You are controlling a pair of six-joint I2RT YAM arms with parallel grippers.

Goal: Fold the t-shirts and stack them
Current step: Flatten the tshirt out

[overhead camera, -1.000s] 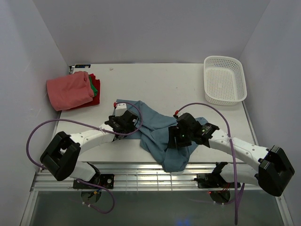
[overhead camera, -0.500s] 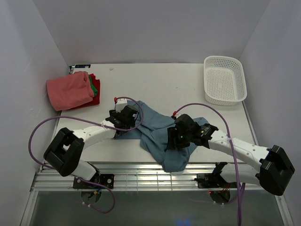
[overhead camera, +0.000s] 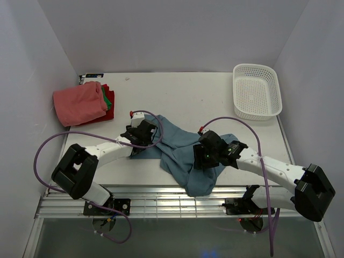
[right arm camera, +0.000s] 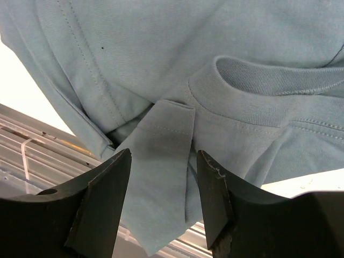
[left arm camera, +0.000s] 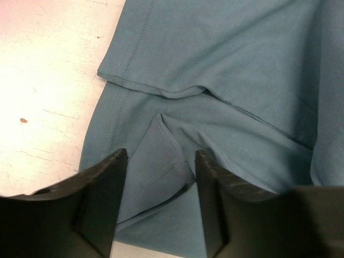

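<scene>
A dusty teal-blue t-shirt [overhead camera: 178,144] lies crumpled at the table's near middle, and its lower end hangs over the front edge. My left gripper [overhead camera: 141,134] sits low over the shirt's left edge. In the left wrist view it [left arm camera: 161,164] is open, its fingers astride a small raised fold of the teal cloth [left arm camera: 242,64]. My right gripper [overhead camera: 206,156] is on the shirt's right part. It [right arm camera: 161,161] is open around a hemmed flap just below the neck collar [right arm camera: 269,80]. Folded salmon-pink [overhead camera: 80,102], green [overhead camera: 109,98] and red [overhead camera: 109,113] t-shirts are stacked at the far left.
A white mesh basket [overhead camera: 258,91] stands at the far right corner. The white table [overhead camera: 177,97] ends in a slatted metal rail [overhead camera: 161,201] at the near edge, under the hanging cloth. Purple cables loop off both arms.
My left gripper has moved slightly away from me, onto the shirt's left edge, and its jaws have narrowed. The right gripper has barely moved, its jaws also a little narrower.
</scene>
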